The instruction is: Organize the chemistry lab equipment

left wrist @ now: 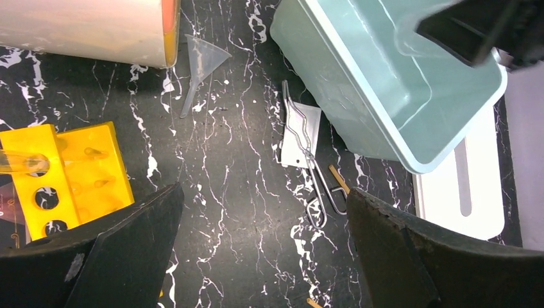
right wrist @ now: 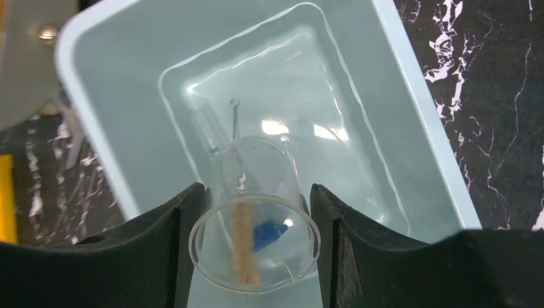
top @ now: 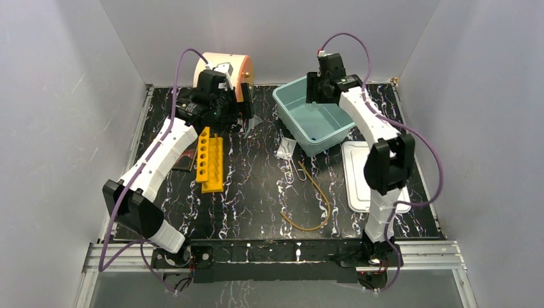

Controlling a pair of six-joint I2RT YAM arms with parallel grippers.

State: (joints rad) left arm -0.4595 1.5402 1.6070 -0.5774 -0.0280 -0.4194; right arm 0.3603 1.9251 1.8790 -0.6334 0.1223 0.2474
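My right gripper [right wrist: 256,212] is shut on a clear glass beaker [right wrist: 255,240] and holds it over the teal bin [right wrist: 115,128]. A blue-tipped tool [right wrist: 269,232] and a tan stick show through the glass; I cannot tell whether they lie in the beaker or in the bin. A thin glass tube [right wrist: 208,125] lies in the bin. My left gripper [left wrist: 263,205] is open and empty above bare table. The yellow rack [left wrist: 70,173] with a glass tube [left wrist: 22,162] in it is to its left. A clear funnel [left wrist: 202,61] and metal tongs [left wrist: 308,160] lie ahead. A tan rubber loop [top: 314,199] lies mid-table.
The cream drum [top: 224,70] with the orange face stands at the back left, behind my left gripper [top: 240,109]. A white lid [top: 372,176] lies right of the teal bin [top: 314,119]. A small white card [left wrist: 301,138] lies under the tongs. Grey walls enclose the table.
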